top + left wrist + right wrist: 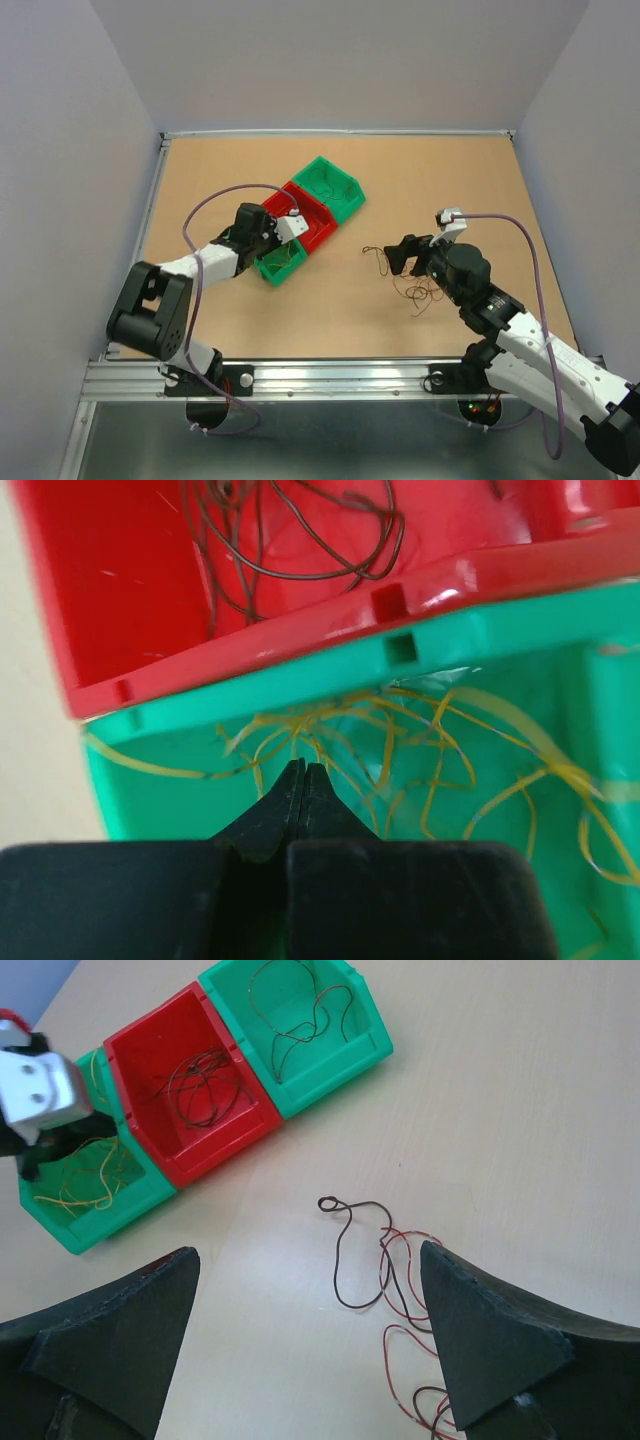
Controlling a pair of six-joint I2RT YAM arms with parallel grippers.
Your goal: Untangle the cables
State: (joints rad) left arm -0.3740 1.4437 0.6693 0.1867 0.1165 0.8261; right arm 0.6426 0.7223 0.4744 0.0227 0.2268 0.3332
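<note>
Left gripper (303, 778): fingers pressed together, above the yellow cables (440, 730) in the near green bin (480, 640). The red bin (145, 1040) holds dark cables (200, 1085). Right gripper (308, 1252): fingers wide apart, above loose red and brown cables (385, 1263) on the table (500, 1110).

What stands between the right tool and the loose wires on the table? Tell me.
Nothing visible does. The right tool hangs open directly above the loose wires, which lie on the table with nothing over them. The bins sit well off to the side.
</note>
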